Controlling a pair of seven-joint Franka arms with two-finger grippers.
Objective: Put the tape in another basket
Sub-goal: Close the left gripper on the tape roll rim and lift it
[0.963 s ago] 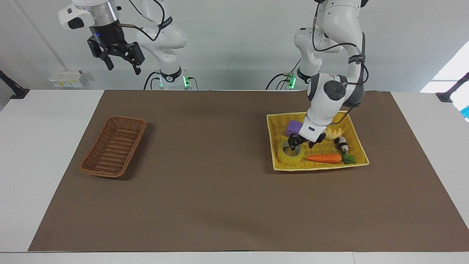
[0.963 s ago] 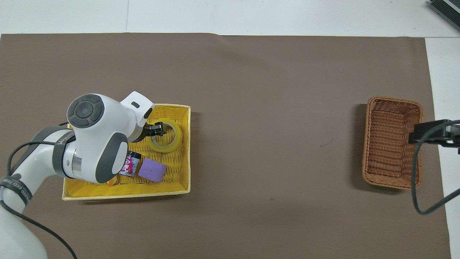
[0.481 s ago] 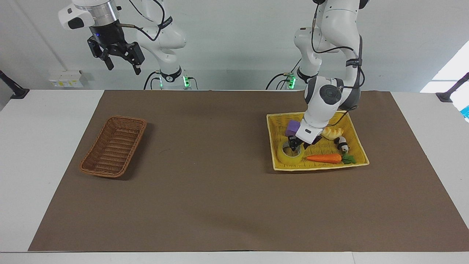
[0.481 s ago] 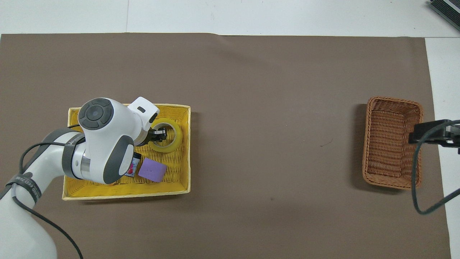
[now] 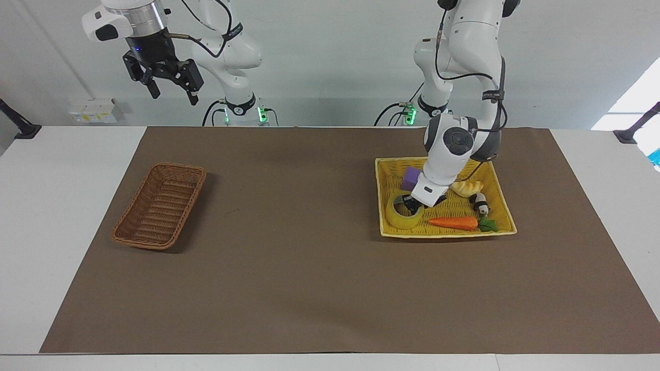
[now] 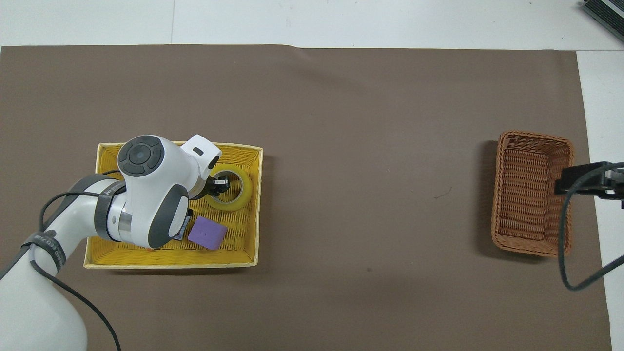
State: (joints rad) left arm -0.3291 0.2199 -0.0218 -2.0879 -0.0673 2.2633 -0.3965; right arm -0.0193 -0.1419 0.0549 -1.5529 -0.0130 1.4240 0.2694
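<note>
The yellow tape lies flat in the bright yellow basket, in the corner farther from the robots and toward the right arm's end; it also shows in the overhead view. My left gripper is down at the tape's wall on the side toward the left arm, its tip reaching into the core hole. The brown wicker basket stands empty at the right arm's end of the mat. My right gripper waits open, high above that end.
In the yellow basket lie a purple block, an orange carrot, a pale yellow bread-like thing and a small black-and-white figure. A brown mat covers the table between the two baskets.
My left gripper has come down onto the tape. The tape and the yellow basket have shifted a little toward the right arm's end. The right arm has not moved.
</note>
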